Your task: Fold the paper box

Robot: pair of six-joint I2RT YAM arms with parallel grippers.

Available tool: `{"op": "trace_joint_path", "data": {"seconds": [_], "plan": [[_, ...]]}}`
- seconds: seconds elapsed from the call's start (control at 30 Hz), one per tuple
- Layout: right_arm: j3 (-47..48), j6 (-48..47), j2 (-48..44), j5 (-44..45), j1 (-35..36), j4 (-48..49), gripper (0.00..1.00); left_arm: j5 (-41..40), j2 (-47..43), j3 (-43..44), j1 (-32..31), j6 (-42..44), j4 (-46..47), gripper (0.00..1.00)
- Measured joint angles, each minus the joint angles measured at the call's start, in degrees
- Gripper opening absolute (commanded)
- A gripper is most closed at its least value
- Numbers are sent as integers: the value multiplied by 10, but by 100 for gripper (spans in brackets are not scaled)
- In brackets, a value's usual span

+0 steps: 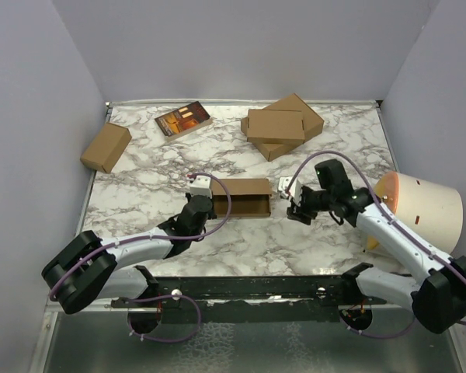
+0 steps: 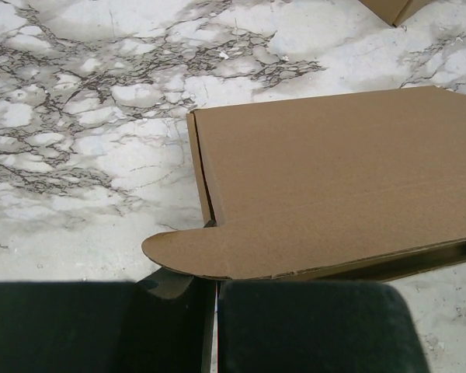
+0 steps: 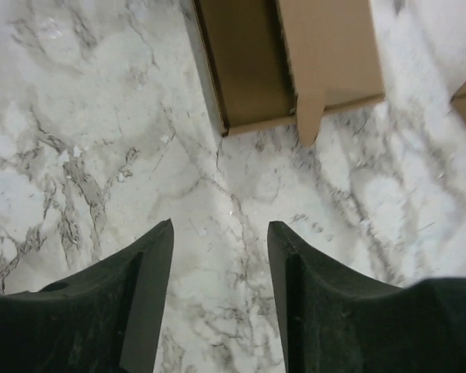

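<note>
The paper box lies in the middle of the marble table, a thin flat brown cardboard mailer with its lid down and the near side still gaping. My left gripper is at its left end, shut; in the left wrist view the fingers sit closed just under the lid's rounded tab of the box. My right gripper hovers just off the box's right end, open over bare marble, nothing between its fingers. The box's end and a hanging tab show ahead of it.
A stacked pair of folded brown boxes sits at the back right. A small thicker carton is at the far left, a dark printed card at the back. An orange-and-white drum lies at the right edge.
</note>
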Motion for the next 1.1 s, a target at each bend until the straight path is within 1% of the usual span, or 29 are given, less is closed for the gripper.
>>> {"op": "trace_joint_path", "data": {"seconds": [0.03, 0.13, 0.2, 0.3, 0.4, 0.43, 0.47, 0.6, 0.67, 0.73, 0.87, 1.0, 1.07, 1.1], "plan": [[23, -19, -7, -19, -5, -29, 71, 0, 0, 0, 0, 0, 0, 0], [96, -68, -12, -90, -7, -93, 83, 0, 0, 0, 0, 0, -1, 0], [139, -89, -10, -144, -7, -118, 99, 0, 1, 1, 0, -1, -1, 0], [187, -88, 12, -224, -7, -121, 99, 0, 1, 1, -1, -2, -1, 0], [206, -64, 57, -275, -5, -92, 100, 0, 1, 1, -1, -3, -1, 0], [208, -54, 74, -283, -1, -80, 99, 0, 1, 1, -1, -4, -1, 0], [209, -48, 92, -286, 3, -69, 95, 0, 1, 1, -1, -4, -1, 0], [210, -26, 171, -268, 37, -25, 71, 0, 3, 1, -1, -6, 0, 0], [210, -16, 194, -244, 51, -9, 58, 0, 4, 2, -1, -8, -1, 0], [209, -6, 206, -213, 63, 10, 49, 0, 5, 4, -1, -9, -1, 0], [207, 7, 209, -152, 75, 49, 45, 0, 6, 4, -1, -10, -1, 0], [193, 9, 209, -102, 82, 89, 44, 1, 8, 7, -1, -11, -3, 0], [183, 9, 209, -80, 87, 103, 39, 1, 8, 8, -1, -12, -3, 0], [178, 8, 209, -71, 89, 109, 34, 2, 8, 8, -1, -12, -3, 0]]}}
